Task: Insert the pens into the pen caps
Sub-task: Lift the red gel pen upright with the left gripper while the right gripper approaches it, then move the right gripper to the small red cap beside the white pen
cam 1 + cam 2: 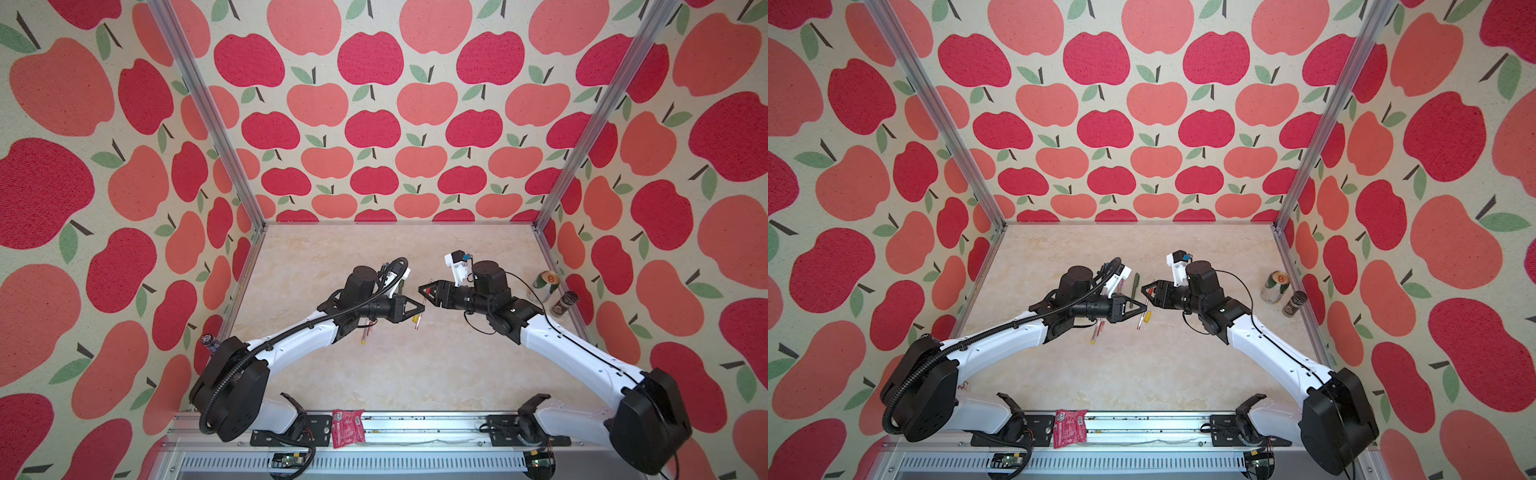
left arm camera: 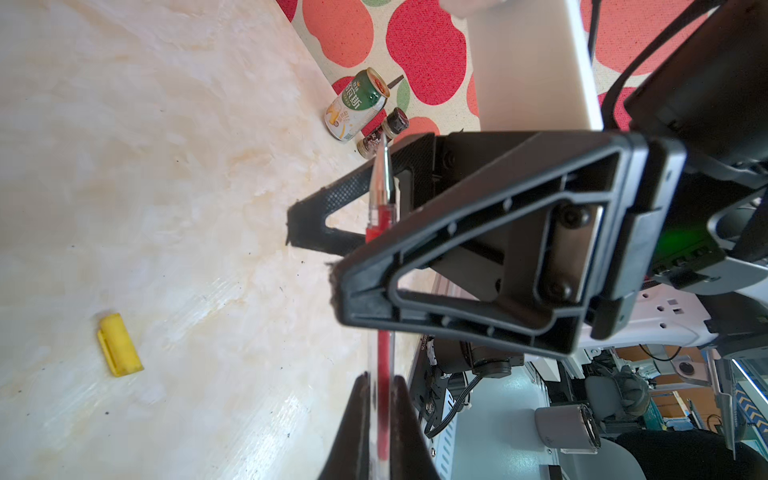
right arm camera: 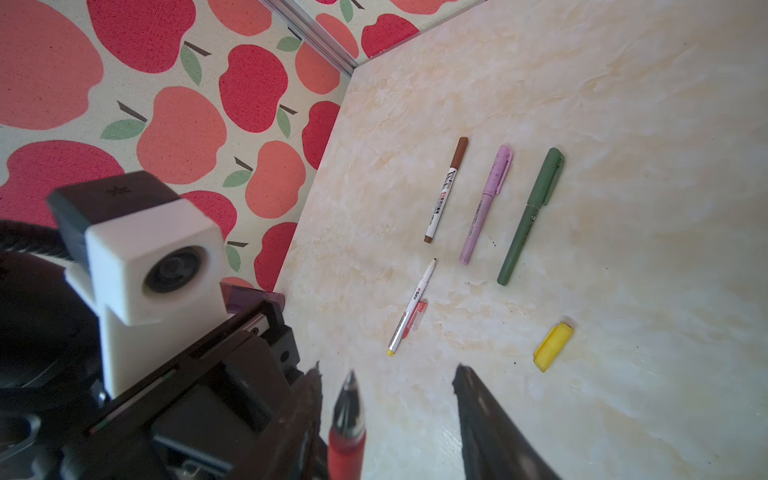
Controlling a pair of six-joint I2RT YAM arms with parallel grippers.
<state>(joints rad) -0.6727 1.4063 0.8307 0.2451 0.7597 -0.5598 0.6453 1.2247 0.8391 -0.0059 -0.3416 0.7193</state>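
In both top views the two arms meet over the middle of the worktop (image 1: 374,374). The left gripper (image 1: 422,308) (image 1: 1145,308) and the right gripper (image 1: 420,287) (image 1: 1143,287) are tip to tip, the right one slightly farther back. The red pen (image 1: 1138,323) runs steeply through both grippers. Just right of its lower end the yellow cap (image 1: 1147,318) lies on the worktop. To the left, partly under the left arm, is the white pen with yellow trim (image 1: 1094,333). The green pen (image 1: 1135,288) lies just beyond the left gripper. A can (image 1: 546,284) and a jar (image 1: 564,303) stand by the right wall. A red packet (image 1: 348,428) sits on the near rail.

In the left wrist view the left gripper (image 2: 381,377) is clamped tight on the red pen (image 2: 380,216). The barrel runs on between the fingers of the right gripper (image 2: 313,255), with its metal tip poking out past them. The yellow cap (image 2: 119,345) lies well apart on bare worktop.

In the right wrist view the right gripper (image 3: 386,370) is partly open. The tip of the red pen (image 3: 347,440) rises in the gap, close to one finger and clear of the other, so nothing is gripped. Beyond it lie three capped pens side by side: the white pen with a brown cap (image 3: 446,189), the lilac pen (image 3: 486,203) and the green pen (image 3: 532,216). Nearer is the uncapped white pen with yellow trim (image 3: 411,307), with the red cap (image 3: 419,315) against it. The yellow cap (image 3: 555,347) lies alone.
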